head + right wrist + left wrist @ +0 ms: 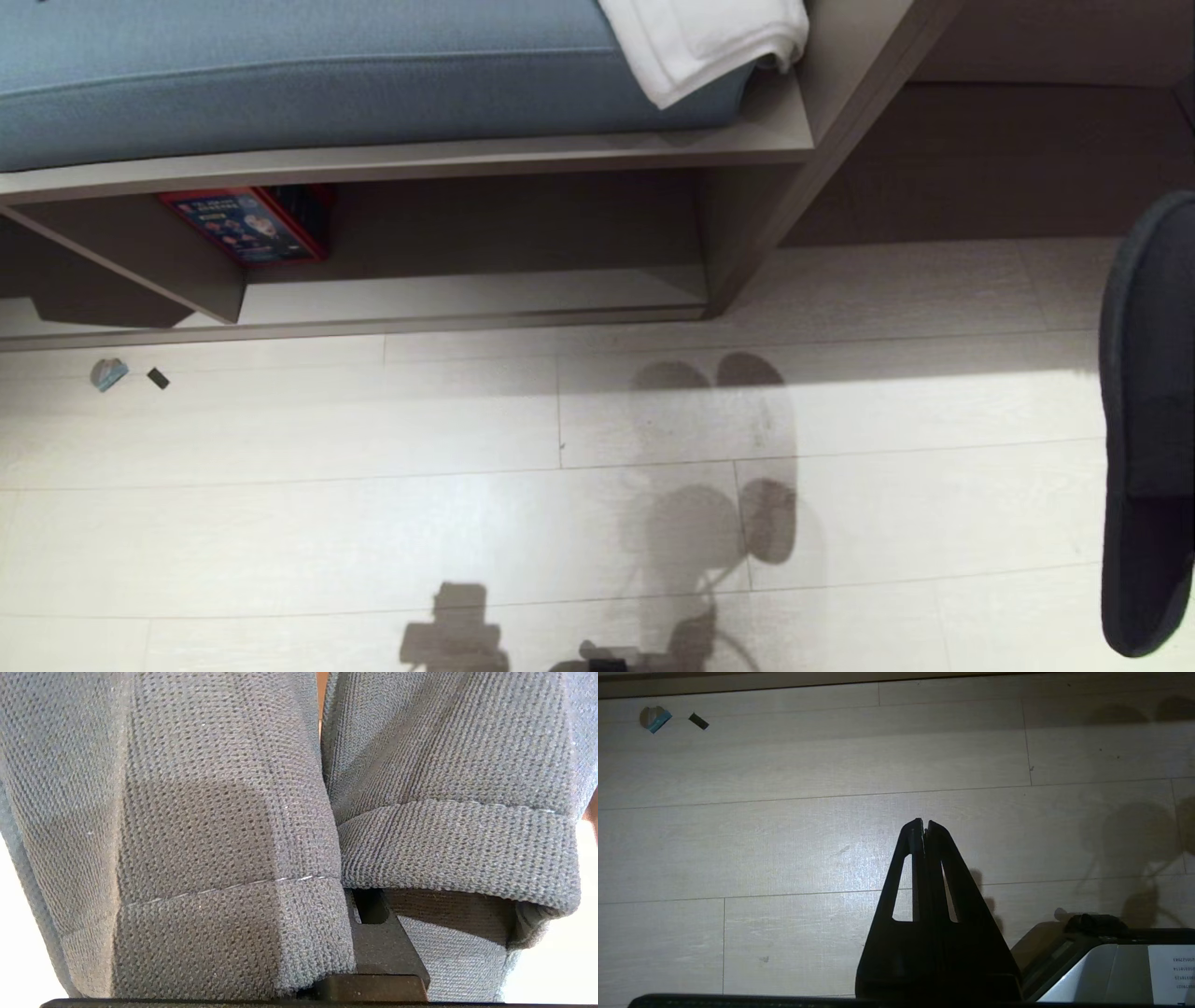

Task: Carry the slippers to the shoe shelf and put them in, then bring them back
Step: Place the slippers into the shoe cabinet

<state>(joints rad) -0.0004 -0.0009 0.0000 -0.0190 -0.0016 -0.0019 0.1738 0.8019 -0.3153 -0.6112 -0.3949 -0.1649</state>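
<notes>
Floor: you have pale wood-look plank floor, with shadows cast across it.
On the floor: a small grey-and-blue scrap and a small black rectangular chip just beside it, near the shelf front.
Shoe shelf: your low taupe laminate cubby holds a red-edged printed box at the back.
Seat above: a blue fabric cushion carries a folded white towel.

Looks like a home, prob. a bedroom or entry nook; ahead of my fingers a taupe laminate built-in unit w/ a blue cushioned bench seat and a white folded towel on top; low shoe shelf under it, a colourful box tucked inside; pale wood-plank floor below my fingers.
</notes>
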